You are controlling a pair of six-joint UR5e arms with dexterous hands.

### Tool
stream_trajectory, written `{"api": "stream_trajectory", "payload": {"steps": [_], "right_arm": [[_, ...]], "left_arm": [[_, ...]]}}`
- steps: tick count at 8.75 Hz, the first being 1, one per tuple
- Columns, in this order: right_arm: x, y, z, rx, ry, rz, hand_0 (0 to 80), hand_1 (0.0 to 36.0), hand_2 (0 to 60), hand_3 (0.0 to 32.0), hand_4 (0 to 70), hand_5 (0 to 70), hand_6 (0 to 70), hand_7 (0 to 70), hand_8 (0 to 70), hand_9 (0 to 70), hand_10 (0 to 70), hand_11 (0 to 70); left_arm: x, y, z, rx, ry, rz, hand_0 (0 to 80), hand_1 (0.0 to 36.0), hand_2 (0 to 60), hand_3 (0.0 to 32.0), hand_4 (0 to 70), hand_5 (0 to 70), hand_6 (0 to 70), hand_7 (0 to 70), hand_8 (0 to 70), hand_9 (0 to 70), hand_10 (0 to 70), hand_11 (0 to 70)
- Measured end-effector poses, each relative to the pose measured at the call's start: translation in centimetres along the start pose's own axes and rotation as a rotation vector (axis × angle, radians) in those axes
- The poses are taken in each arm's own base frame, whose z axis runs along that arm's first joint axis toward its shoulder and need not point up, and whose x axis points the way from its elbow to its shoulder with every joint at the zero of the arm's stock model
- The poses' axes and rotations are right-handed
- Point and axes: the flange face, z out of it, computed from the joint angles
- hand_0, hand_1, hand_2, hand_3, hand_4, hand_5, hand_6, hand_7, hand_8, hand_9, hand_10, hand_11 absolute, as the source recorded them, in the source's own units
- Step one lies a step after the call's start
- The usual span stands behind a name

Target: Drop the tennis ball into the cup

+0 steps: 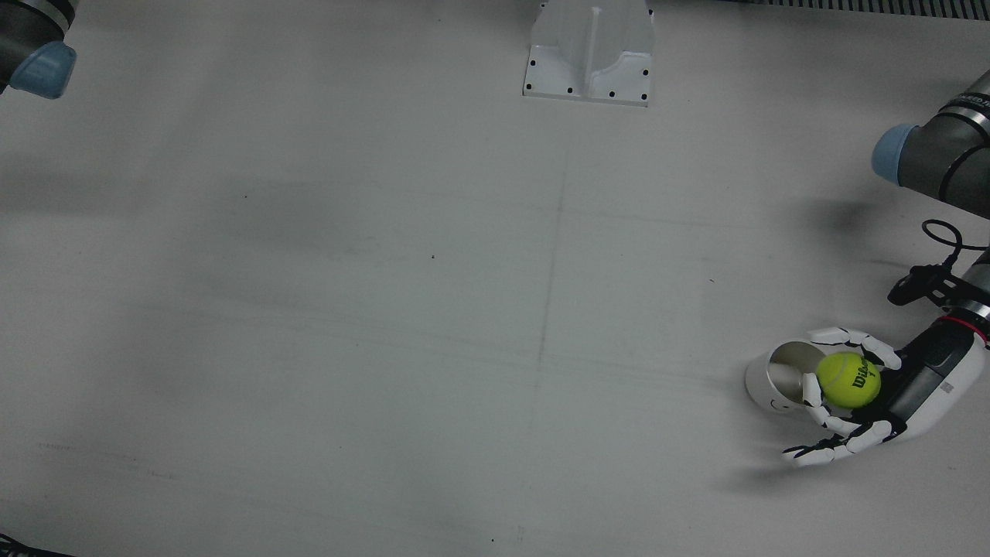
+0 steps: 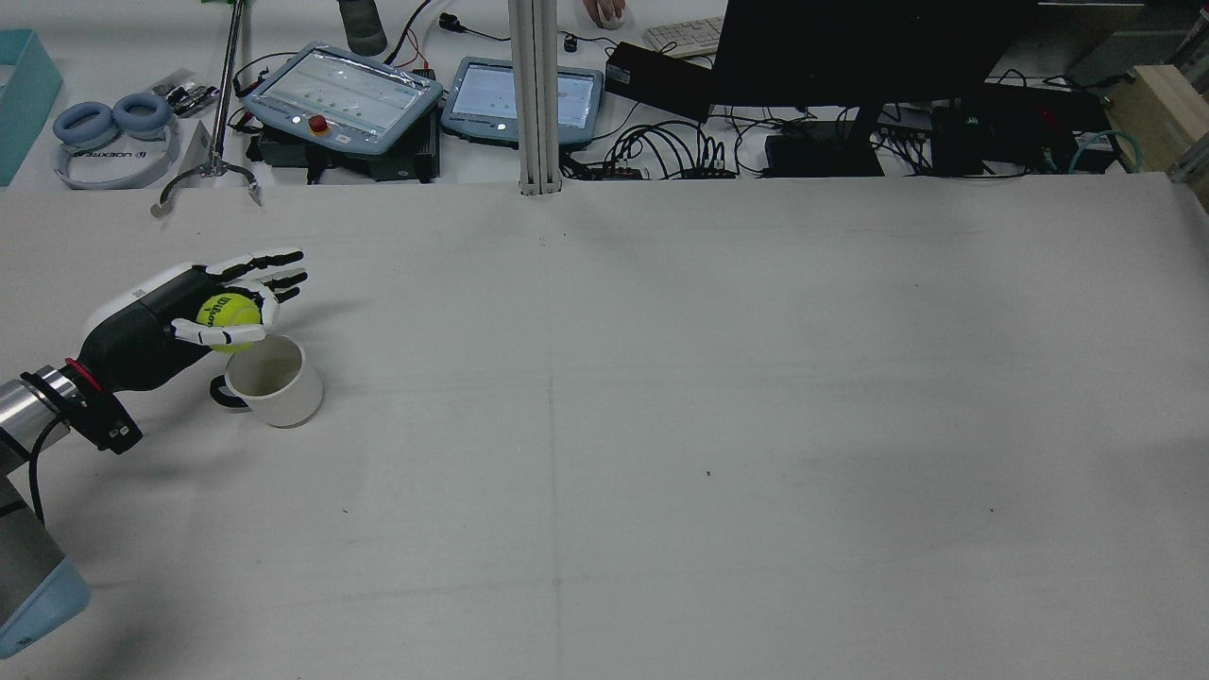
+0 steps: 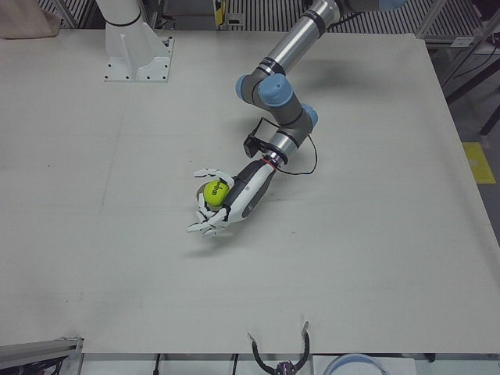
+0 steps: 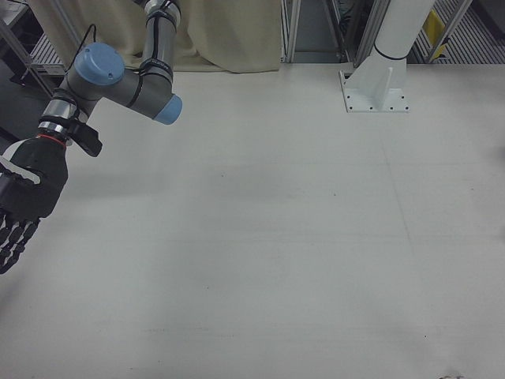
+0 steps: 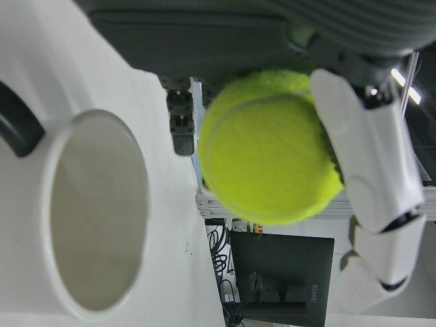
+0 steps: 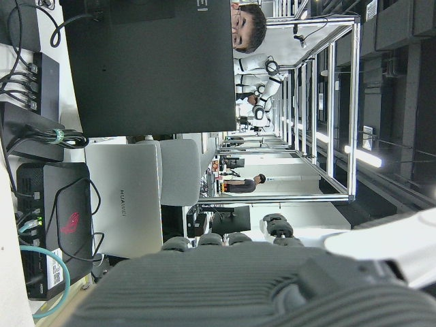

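Observation:
My left hand is shut on the yellow-green tennis ball, gripping it between thumb and fingers. It holds the ball just above the rim of the white cup, toward the cup's handle side and not centred over the opening. The rear view shows the hand, ball and upright, empty cup at the table's left. In the left hand view the ball hangs beside the cup's mouth. My right hand hangs empty at the right-front view's left edge, fingers extended downward.
A white arm pedestal stands at the table's back centre. Beyond the far edge in the rear view lie teach pendants, headphones, cables and a dark monitor. The left arm's elbow hangs above the table.

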Motion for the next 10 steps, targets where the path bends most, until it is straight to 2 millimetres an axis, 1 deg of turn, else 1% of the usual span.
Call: {"api": "stream_trajectory", "payload": {"steps": [1, 2, 3, 4, 5, 6, 7, 8, 9, 10], "right_arm": [[0.0, 0.0, 0.0, 0.0, 0.0, 0.0, 0.0, 0.0, 0.0, 0.0, 0.0, 0.0, 0.0, 0.0, 0.0, 0.0, 0.0, 0.0], [0.0, 0.0, 0.0, 0.0, 0.0, 0.0, 0.0, 0.0, 0.0, 0.0, 0.0, 0.0, 0.0, 0.0, 0.0, 0.0, 0.0, 0.0], [0.0, 0.0, 0.0, 0.0, 0.0, 0.0, 0.0, 0.0, 0.0, 0.0, 0.0, 0.0, 0.0, 0.0, 0.0, 0.0, 0.0, 0.0], [0.0, 0.0, 0.0, 0.0, 0.0, 0.0, 0.0, 0.0, 0.0, 0.0, 0.0, 0.0, 0.0, 0.0, 0.0, 0.0, 0.0, 0.0], [0.0, 0.0, 0.0, 0.001, 0.0, 0.0, 0.0, 0.0, 0.0, 0.0, 0.0, 0.0, 0.0, 0.0, 0.0, 0.0, 0.0, 0.0], [0.0, 0.0, 0.0, 0.001, 0.0, 0.0, 0.0, 0.0, 0.0, 0.0, 0.0, 0.0, 0.0, 0.0, 0.0, 0.0, 0.0, 0.0], [0.0, 0.0, 0.0, 0.0, 0.0, 0.0, 0.0, 0.0, 0.0, 0.0, 0.0, 0.0, 0.0, 0.0, 0.0, 0.0, 0.0, 0.0], [0.0, 0.0, 0.0, 0.0, 0.0, 0.0, 0.0, 0.0, 0.0, 0.0, 0.0, 0.0, 0.0, 0.0, 0.0, 0.0, 0.0, 0.0], [0.0, 0.0, 0.0, 0.0, 0.001, 0.0, 0.0, 0.0, 0.0, 0.0, 0.0, 0.0, 0.0, 0.0, 0.0, 0.0, 0.0, 0.0], [0.0, 0.0, 0.0, 0.0, 0.001, 0.0, 0.0, 0.0, 0.0, 0.0, 0.0, 0.0, 0.0, 0.0, 0.0, 0.0, 0.0, 0.0]], "left_arm": [[-0.3, 0.4, 0.1, -0.005, -0.005, 0.0, 48.2, 16.3, 27.4, 0.0, 18.3, 12.1, 43.3, 25.3, 14.8, 13.0, 7.2, 11.8], [-0.7, 0.9, 0.2, -0.008, -0.013, 0.001, 48.0, 15.8, 27.4, 0.0, 18.4, 11.9, 42.9, 23.6, 14.3, 12.0, 7.2, 11.7], [-1.3, 1.1, 0.3, -0.008, -0.024, -0.001, 47.6, 15.5, 28.2, 0.0, 18.3, 11.6, 41.4, 17.6, 13.1, 9.5, 6.7, 10.8], [-1.8, 1.1, 0.2, -0.007, -0.03, -0.004, 46.8, 14.7, 28.3, 0.0, 17.7, 10.4, 35.9, 12.1, 11.0, 7.1, 5.9, 9.6], [-2.0, 1.1, 0.2, -0.005, -0.035, -0.006, 44.2, 12.9, 27.0, 0.0, 14.7, 7.7, 23.7, 7.9, 7.4, 4.8, 4.8, 7.9], [-2.1, 1.1, 0.1, -0.005, -0.036, -0.007, 40.6, 10.8, 26.8, 0.0, 11.2, 7.4, 24.4, 4.1, 6.7, 3.5, 3.6, 6.0], [-2.1, 1.2, 0.1, -0.005, -0.035, -0.009, 39.0, 9.7, 27.2, 0.0, 9.2, 8.3, 30.2, 1.6, 7.5, 3.1, 3.0, 5.1], [-2.0, 1.2, 0.1, -0.006, -0.035, -0.013, 38.9, 9.9, 26.6, 0.0, 9.6, 7.1, 23.9, 2.8, 6.2, 3.1, 2.8, 4.8], [-1.8, 1.4, 0.2, -0.01, -0.032, -0.021, 38.9, 9.8, 27.1, 0.0, 10.8, 7.4, 26.3, 3.5, 6.8, 3.2, 2.7, 4.6], [-0.7, 1.5, 0.2, -0.013, -0.015, -0.032, 38.0, 8.5, 26.6, 0.0, 11.7, 8.3, 32.7, 3.4, 8.0, 3.1, 3.1, 5.1]]}}
